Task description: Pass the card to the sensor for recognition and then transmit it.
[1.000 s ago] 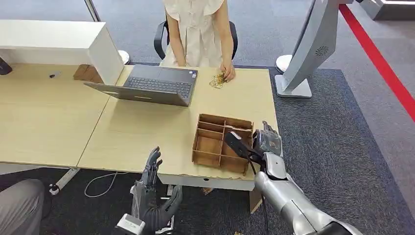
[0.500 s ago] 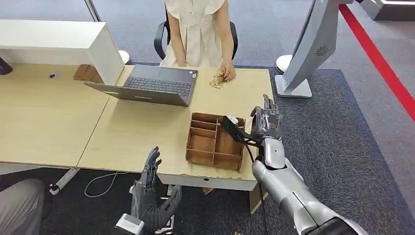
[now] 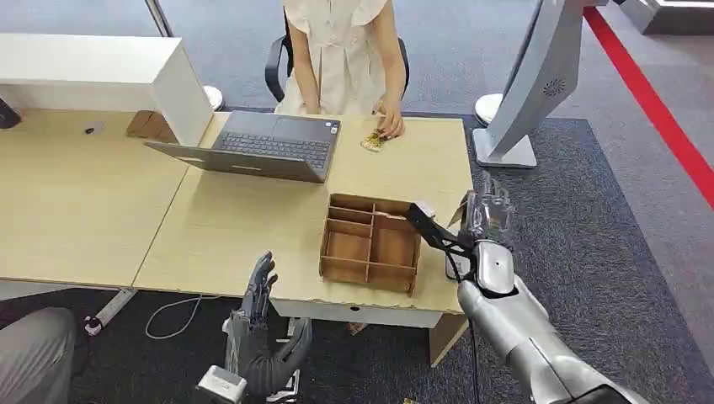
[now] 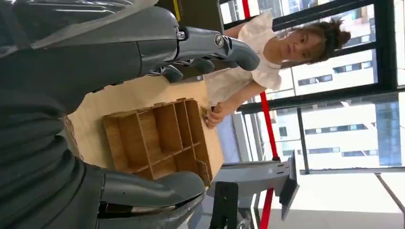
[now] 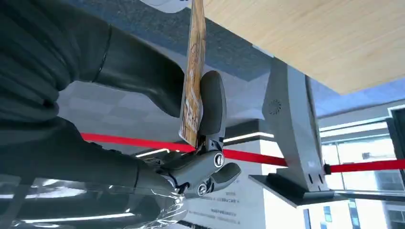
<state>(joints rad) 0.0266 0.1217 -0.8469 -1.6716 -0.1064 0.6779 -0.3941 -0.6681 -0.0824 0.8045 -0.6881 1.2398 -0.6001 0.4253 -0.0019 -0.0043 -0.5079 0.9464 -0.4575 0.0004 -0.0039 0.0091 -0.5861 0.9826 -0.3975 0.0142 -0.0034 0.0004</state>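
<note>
My right hand (image 3: 487,225) is raised over the table's right edge, just right of the wooden divider box (image 3: 370,244). It pinches a thin wood-patterned card (image 5: 193,95) between thumb and finger, and the right wrist view shows the card edge-on. A tall slanted grey stand (image 3: 524,88) on a flat base rises on the carpet beyond the table's right end, also seen as the grey stand (image 5: 288,119) past the card. My left hand (image 3: 263,332) is held up in front of the table's front edge with its fingers spread and nothing in them. The box (image 4: 160,138) lies beyond it.
A person in a pale top sits at the far side, one hand (image 3: 389,124) on small gold items. An open laptop (image 3: 261,145) lies left of centre and a white box (image 3: 101,71) stands at the back left. A red barrier belt (image 3: 657,109) runs along the right.
My right hand has lifted away from the divider box and swung right, to the table's right edge, still holding the card. The box slid slightly left. The left hand stayed put.
</note>
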